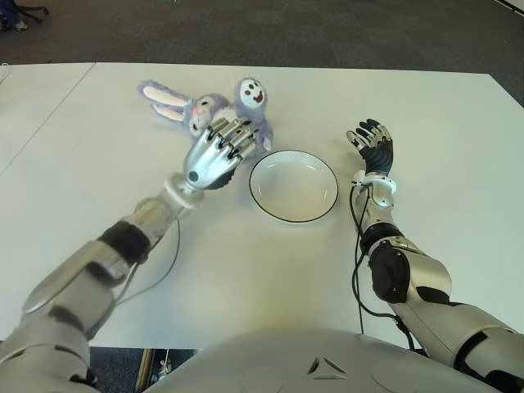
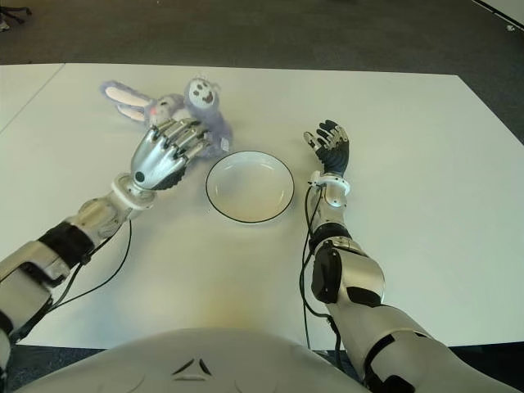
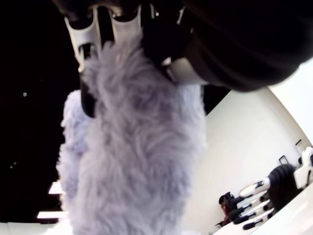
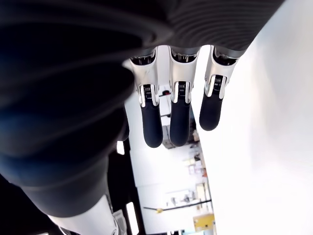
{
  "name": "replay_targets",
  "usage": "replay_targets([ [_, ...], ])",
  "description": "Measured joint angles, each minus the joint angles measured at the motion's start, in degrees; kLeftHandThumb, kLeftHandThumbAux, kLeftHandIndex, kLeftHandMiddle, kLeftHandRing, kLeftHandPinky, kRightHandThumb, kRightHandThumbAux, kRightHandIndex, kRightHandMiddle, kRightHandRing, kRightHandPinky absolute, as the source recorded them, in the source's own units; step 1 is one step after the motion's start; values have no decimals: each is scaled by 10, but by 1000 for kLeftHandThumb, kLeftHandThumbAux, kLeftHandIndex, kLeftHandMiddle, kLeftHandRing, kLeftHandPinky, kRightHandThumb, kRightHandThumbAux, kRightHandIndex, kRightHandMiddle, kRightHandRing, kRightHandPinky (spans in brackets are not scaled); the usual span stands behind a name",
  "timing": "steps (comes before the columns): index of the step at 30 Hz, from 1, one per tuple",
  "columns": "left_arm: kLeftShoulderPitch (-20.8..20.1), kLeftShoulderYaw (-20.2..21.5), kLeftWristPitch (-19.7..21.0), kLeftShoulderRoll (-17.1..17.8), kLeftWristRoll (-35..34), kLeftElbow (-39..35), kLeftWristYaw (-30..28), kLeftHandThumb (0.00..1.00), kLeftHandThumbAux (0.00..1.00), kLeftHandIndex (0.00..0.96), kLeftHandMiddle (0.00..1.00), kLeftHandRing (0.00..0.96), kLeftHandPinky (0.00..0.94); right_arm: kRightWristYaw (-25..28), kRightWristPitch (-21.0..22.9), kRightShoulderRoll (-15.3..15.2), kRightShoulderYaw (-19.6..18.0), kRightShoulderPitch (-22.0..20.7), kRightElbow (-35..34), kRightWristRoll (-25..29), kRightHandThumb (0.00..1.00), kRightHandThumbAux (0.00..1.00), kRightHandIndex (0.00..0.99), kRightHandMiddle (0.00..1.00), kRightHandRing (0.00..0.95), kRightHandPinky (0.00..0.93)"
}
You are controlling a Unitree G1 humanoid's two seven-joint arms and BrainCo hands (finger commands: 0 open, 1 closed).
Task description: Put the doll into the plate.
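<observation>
The doll, a lilac plush rabbit with long pink-lined ears and a smiling face, lies on the white table just left of and behind the plate. My left hand is on top of it, fingers curled over its body. Lilac fur fills the left wrist view, pressed against the palm with the fingertips and thumb dug into it. The white plate with a dark rim sits empty at the table's middle. My right hand shows to the right of the plate, fingers spread and holding nothing.
A black cable trails from my left forearm across the table. Another cable runs along my right arm. Dark carpet lies beyond the table's far edge.
</observation>
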Motion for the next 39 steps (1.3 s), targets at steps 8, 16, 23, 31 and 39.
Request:
replay_targets([
  [8,66,40,-23,46,3,-121,-23,1000,656,412,500,495,447,-3,0,-1,0,2,0,0,166,891,254,275,249,216],
  [16,71,67,-64,53,3,-143,-24,1000,653,435,504,498,452,-4,0,-1,1,2,0,0,176,900,257,276,248,224],
  [23,71,82,-74,48,14,-140,-1,1000,651,441,516,509,446,-4,0,0,0,2,0,0,199,900,258,280,253,216],
  [31,71,84,-82,35,16,-128,4,1000,656,408,503,494,454,-4,0,0,0,2,0,0,240,900,268,291,269,239],
  [39,71,89,-86,29,15,-123,4,1000,654,416,518,515,446,-3,0,0,0,1,0,0,203,893,261,282,259,227],
])
